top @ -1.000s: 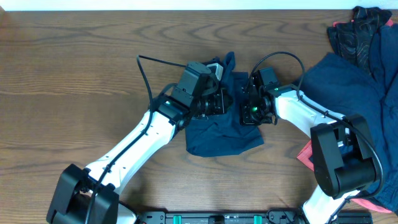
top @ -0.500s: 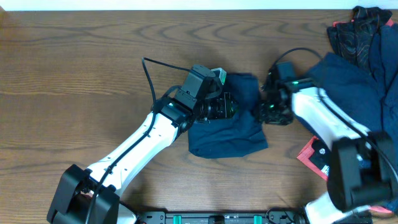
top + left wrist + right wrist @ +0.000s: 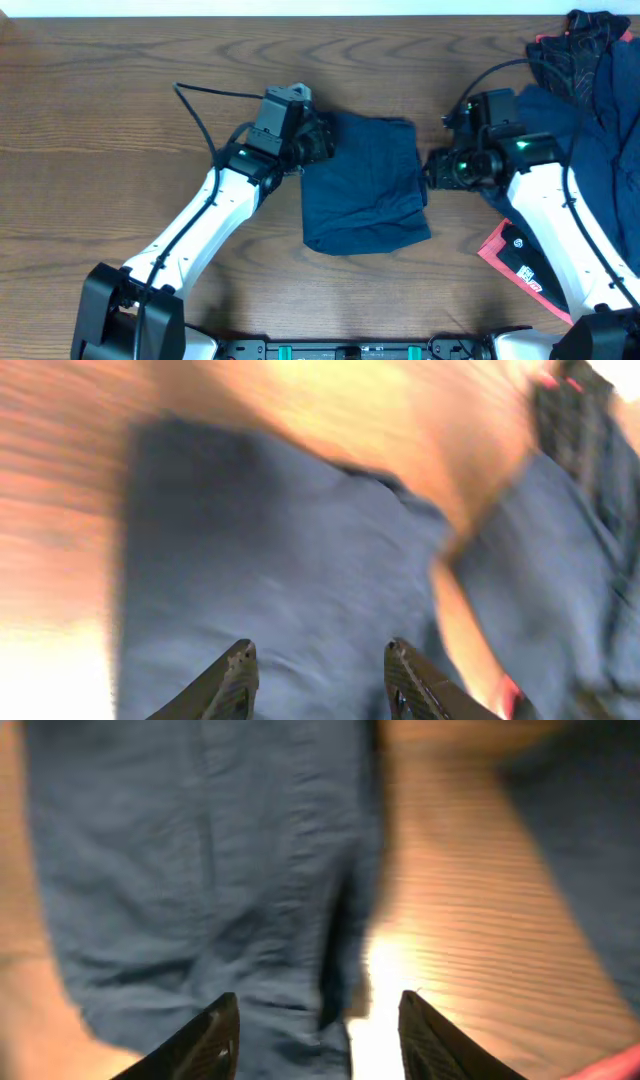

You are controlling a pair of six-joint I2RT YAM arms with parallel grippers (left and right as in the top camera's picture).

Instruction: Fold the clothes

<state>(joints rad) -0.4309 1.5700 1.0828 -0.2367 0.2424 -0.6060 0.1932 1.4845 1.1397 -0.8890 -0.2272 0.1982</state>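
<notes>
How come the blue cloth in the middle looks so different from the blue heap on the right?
The middle cloth lies flat in a tidy folded block; the heap is rumpled and spread out. The middle cloth lies by itself on the wooden table; the heap is bunched against a black-and-red garment. The middle cloth looks smaller than the heap. Both are soft dark navy cloth.
</notes>
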